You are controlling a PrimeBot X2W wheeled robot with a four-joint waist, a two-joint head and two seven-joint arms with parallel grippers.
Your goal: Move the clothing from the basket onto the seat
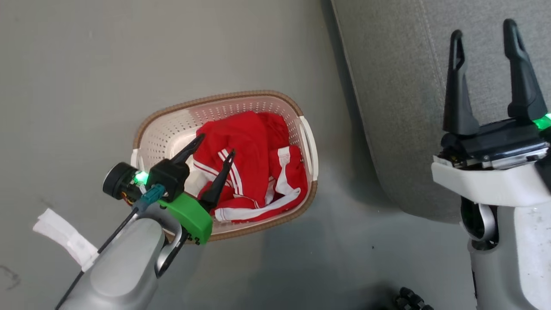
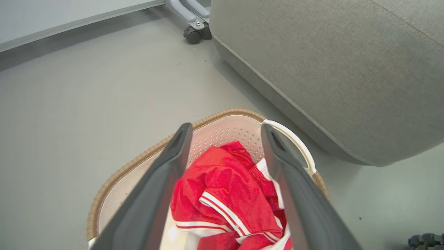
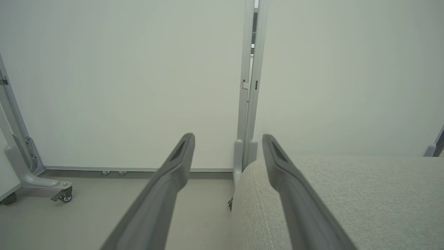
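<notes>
Grey floor (image 1: 86, 64) lies under the scene. Above the left end of a cream-white perforated plastic laundry basket with a brown woven-look rim (image 1: 215, 96), the left pincer (image 1: 217, 144) hangs with its fingers spread wide, grasping nothing. Inside the basket, towards its right side, lies crumpled red sportswear clothing with white stripes (image 1: 249, 142). Right of the basket stands a large grey fabric seat cushion (image 1: 400, 107), with no clothing on the part in view. Farther right of the basket, the right pincer (image 1: 483, 29) hovers over the seat, released and empty. The task looks unstarted: all the clothing has yet to be lifted across.
</notes>
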